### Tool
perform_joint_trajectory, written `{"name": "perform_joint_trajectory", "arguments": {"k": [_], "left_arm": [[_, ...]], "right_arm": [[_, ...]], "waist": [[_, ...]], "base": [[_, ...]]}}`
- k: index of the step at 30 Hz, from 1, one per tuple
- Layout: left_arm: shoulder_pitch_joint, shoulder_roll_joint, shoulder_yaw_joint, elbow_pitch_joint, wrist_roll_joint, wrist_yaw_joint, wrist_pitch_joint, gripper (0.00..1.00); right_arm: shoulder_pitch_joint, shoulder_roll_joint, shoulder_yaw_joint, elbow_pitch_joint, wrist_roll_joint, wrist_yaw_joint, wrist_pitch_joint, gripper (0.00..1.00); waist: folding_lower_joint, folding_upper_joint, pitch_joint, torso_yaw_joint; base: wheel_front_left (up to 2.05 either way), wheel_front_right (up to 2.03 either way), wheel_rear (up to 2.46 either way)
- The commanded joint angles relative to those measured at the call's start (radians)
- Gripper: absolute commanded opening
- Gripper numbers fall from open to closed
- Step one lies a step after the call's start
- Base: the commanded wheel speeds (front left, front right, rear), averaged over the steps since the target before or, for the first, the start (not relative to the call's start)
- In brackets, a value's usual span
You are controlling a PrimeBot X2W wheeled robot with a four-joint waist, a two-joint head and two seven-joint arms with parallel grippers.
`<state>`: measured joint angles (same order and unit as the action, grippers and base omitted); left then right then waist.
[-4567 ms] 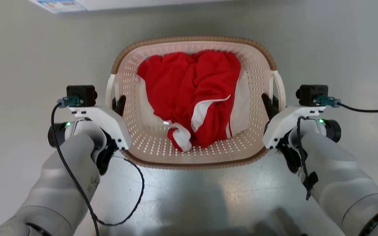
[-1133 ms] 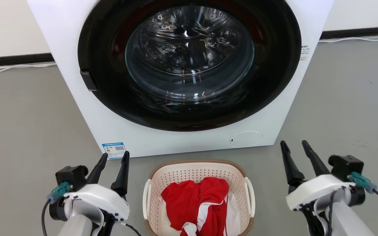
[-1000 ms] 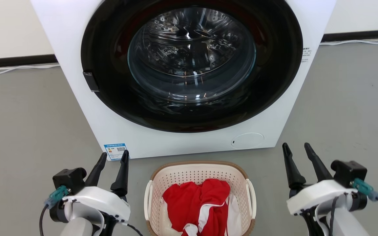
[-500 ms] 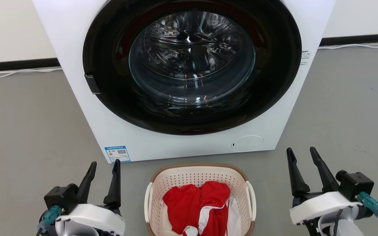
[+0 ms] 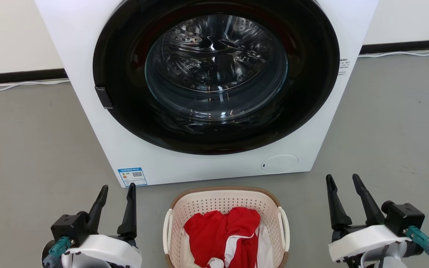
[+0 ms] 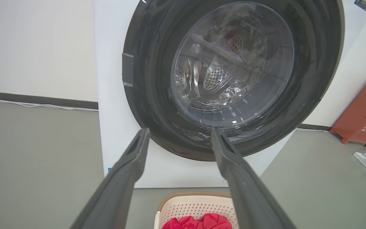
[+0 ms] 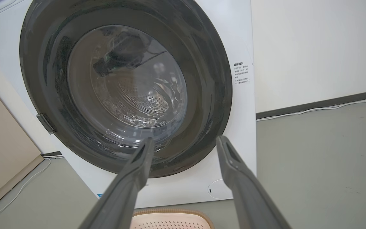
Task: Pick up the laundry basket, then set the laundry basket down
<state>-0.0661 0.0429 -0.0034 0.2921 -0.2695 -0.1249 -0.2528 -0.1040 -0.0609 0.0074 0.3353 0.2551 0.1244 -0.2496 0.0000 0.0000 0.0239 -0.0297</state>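
Laundry basket (image 5: 214, 203) is seen standing on the floor (image 5: 32, 149), just before the washing machine (image 5: 132, 163), red cloth (image 5: 218, 230) inside. Left gripper (image 5: 118, 186) and right gripper (image 5: 342, 176) are held either side, fingers apart, nothing grasped.

bright even light, sharp focus, glare on the door glass (image 5: 216, 63).

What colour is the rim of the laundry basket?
Brown, with a woven look, on the rim of the cream basket; the head view shows it best.
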Motion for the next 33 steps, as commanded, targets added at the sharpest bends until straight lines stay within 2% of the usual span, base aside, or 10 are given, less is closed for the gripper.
{"name": "perform_joint_trajectory", "arguments": {"k": [1, 18, 19, 24, 28, 33], "left_arm": [[-0.009, 0.008, 0.030, -0.026, 0.010, -0.006, -0.009, 1.00], [-0.015, 0.007, 0.016, -0.014, -0.018, -0.006, -0.009, 1.00], [0.005, -0.001, -0.009, 0.006, -0.014, 0.000, 0.000, 0.00], [0.008, -0.006, -0.005, 0.029, -0.044, 0.000, 0.012, 0.00], [0.008, -0.006, -0.001, 0.026, -0.088, 0.000, 0.024, 0.00], [0.007, -0.005, 0.003, 0.022, -0.140, 0.000, 0.038, 0.00]], "right_arm": [[-0.013, -0.001, 0.027, -0.027, -0.013, 0.006, -0.012, 1.00], [-0.018, 0.004, 0.029, -0.028, -0.011, 0.006, -0.012, 1.00], [0.001, 0.005, 0.004, 0.000, 0.000, 0.000, 0.000, 0.00], [0.007, 0.008, 0.001, 0.017, 0.029, -0.001, 0.009, 0.00], [0.008, 0.008, -0.003, 0.013, 0.074, -0.001, 0.022, 0.00], [0.008, 0.008, -0.008, 0.009, 0.128, 0.000, 0.036, 0.00]], "waist": [[0.0000, 0.0000, 0.000, -0.001], [0.0000, 0.0000, 0.014, -0.002], [0.0000, 0.0000, 0.014, -0.003], [0.0002, 0.0000, 0.014, -0.002], [0.0023, 0.0000, 0.011, -0.001], [0.0002, 0.0000, 0.011, 0.000]], "base": [[0.00, 0.00, 0.00], [0.00, 0.00, 0.00], [0.00, 0.00, 0.00], [0.00, 0.00, 0.00], [0.00, 0.00, 0.00], [0.00, 0.00, 0.00]]}}
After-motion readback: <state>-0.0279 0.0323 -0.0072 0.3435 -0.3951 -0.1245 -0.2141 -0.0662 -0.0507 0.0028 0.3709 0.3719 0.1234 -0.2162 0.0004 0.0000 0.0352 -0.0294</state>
